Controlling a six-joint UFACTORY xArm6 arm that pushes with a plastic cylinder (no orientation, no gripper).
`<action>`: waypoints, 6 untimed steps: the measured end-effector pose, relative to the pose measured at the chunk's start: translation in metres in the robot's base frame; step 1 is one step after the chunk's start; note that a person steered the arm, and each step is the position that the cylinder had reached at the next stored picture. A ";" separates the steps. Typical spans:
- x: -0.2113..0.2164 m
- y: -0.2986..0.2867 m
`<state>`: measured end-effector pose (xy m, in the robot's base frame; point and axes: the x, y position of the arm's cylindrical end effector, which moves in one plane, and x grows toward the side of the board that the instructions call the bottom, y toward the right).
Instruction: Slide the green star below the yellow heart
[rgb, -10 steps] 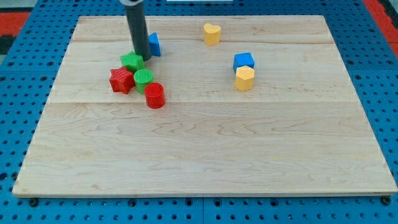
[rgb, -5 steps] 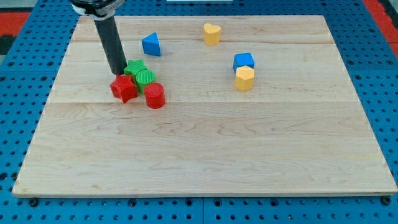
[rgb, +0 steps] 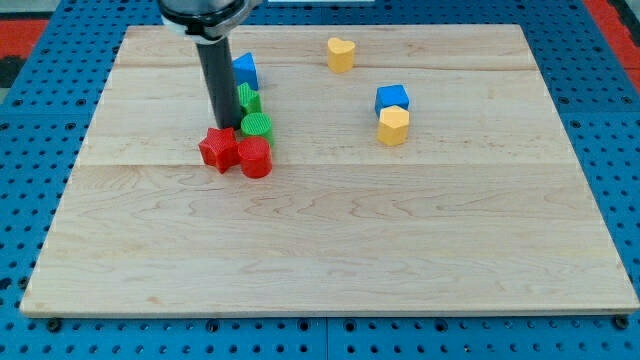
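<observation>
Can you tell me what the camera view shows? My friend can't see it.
My tip sits left of the green star, among a cluster with a green cylinder, red star and red cylinder. The yellow heart is far off, upper right.

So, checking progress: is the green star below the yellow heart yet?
No. The green star sits far to the view's left of the yellow heart, beside my tip.

We count eight blocks on the wooden board: two red, a star and a cylinder; two green, a star (half hidden behind the rod) and a cylinder; two blue; two yellow, a heart and a hexagon.
</observation>
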<state>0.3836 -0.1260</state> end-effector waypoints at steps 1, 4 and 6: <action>-0.012 -0.016; -0.034 0.087; -0.027 0.122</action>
